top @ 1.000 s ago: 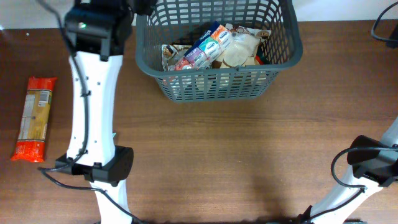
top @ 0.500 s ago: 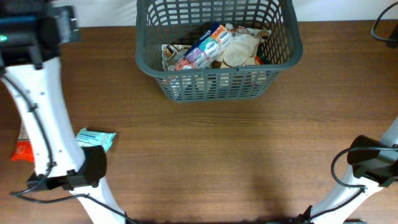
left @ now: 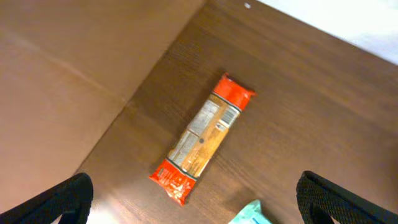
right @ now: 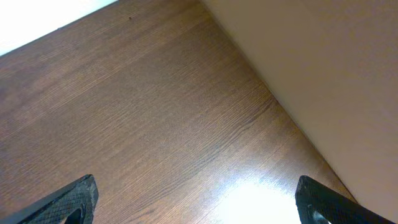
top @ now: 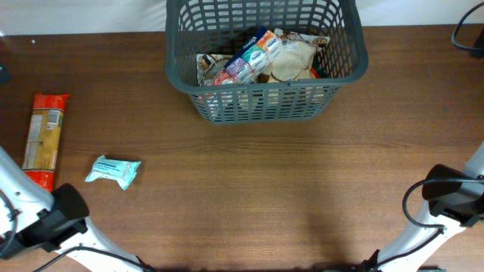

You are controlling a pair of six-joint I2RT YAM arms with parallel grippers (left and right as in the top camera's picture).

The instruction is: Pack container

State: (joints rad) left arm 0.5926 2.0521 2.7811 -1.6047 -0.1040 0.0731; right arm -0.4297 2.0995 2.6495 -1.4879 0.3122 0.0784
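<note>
L gripper [left: 193, 190]: jaws spread fully, gripping nothing, up off the table [top: 265, 204] w/ no contact. Below it a long red-and-orange packet [left: 202, 138] lies flat near the table's left edge; pale label panel, print too small to read. Small teal wrapper [top: 113, 171] near its lower right, text illegible. Dark grey container [top: 265, 109] sits top centre, several food packets [top: 261, 57] inside, blue-white one on top, lettering blurred. R gripper [right: 196, 190]: spread wide, empty, over the wood.

Bright, sharp views, except left wrist view, motion-blurred; glare on table [right: 261, 193], perhaps overexposed.
</note>
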